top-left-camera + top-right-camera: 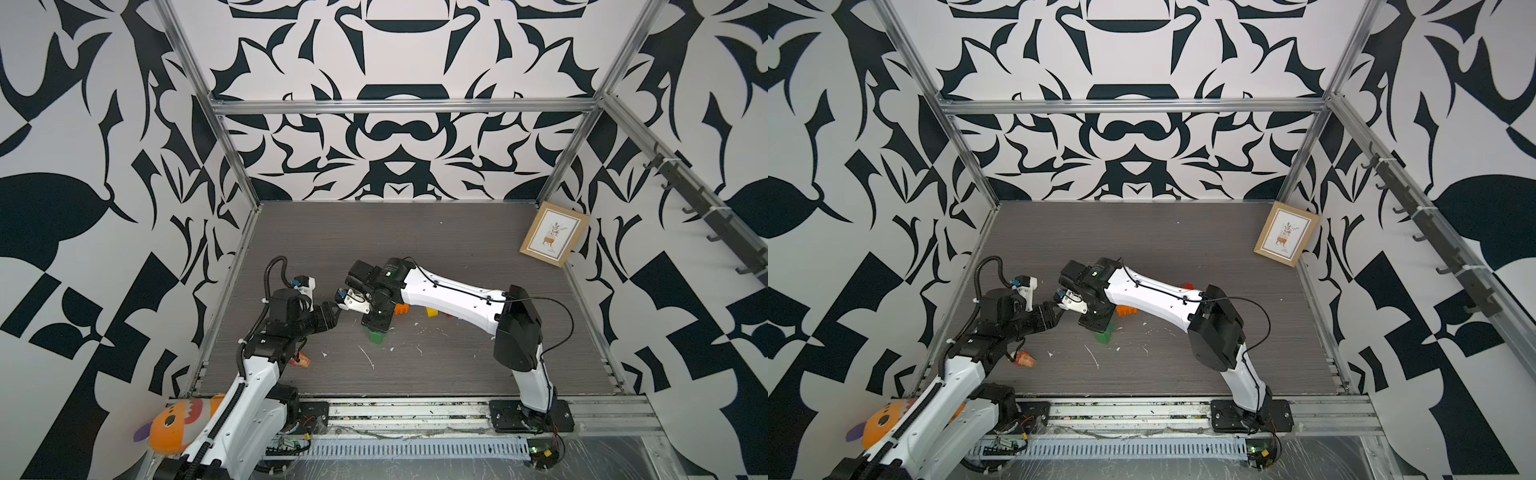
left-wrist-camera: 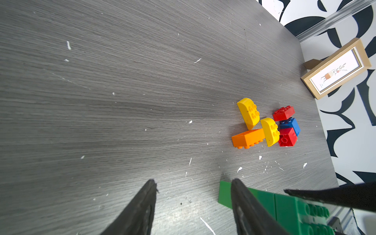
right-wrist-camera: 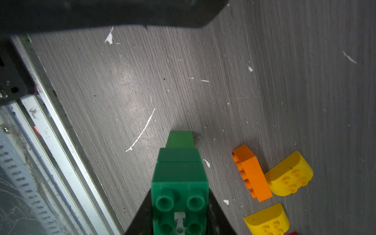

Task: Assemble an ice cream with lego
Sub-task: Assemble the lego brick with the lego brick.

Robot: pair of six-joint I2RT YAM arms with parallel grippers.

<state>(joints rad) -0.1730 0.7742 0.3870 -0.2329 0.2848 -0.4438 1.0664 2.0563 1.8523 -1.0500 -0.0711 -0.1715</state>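
Lego stack (image 3: pixel 180 173), green, in right gripper (image 3: pixel 180 215)

White link shells (image 1: pixel 449 291); black joints (image 1: pixel 517 332); tapered black fingers (image 2: pixel 140 211).

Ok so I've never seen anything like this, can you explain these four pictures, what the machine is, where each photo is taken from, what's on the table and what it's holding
These are two robot arms, the left arm and the right arm, fixed at the front edge of a grey table. Each ends in a pincer. Two pictures come from one camera head overhead. The other two come from cameras on the wrists, looking along each pincer. The right pincer is shut on a stack of green bricks. The left pincer is open and empty, close beside that stack. Loose on the table lie an orange brick, two yellow bricks, two red bricks and a blue brick. A picture frame stands by the wall, and a cone toy lies near the left arm.
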